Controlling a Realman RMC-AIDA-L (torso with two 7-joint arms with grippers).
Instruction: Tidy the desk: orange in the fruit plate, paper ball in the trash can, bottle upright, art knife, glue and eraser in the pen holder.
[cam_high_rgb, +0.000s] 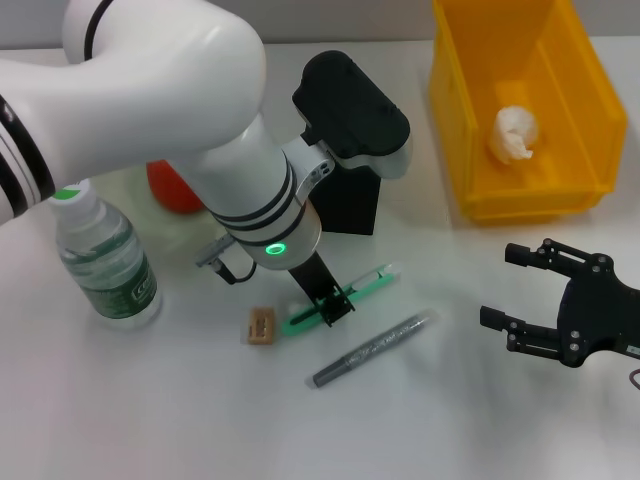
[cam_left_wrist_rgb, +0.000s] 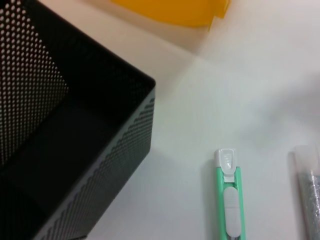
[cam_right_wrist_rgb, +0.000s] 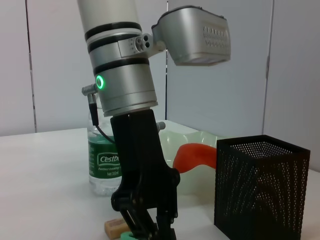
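The green art knife lies flat on the white desk, also showing in the left wrist view. My left gripper is down on its middle with the fingers closed around it; the right wrist view shows this gripper at desk level. A tan eraser lies just left of the knife. The grey glue stick lies in front of it. The black mesh pen holder stands behind. The orange rests in the pale fruit plate. The bottle stands upright. The paper ball lies in the yellow bin. My right gripper is open and empty at the right.
The left arm's white body covers most of the plate and part of the pen holder. The yellow bin stands at the back right. Bare desk lies between the glue stick and the right gripper.
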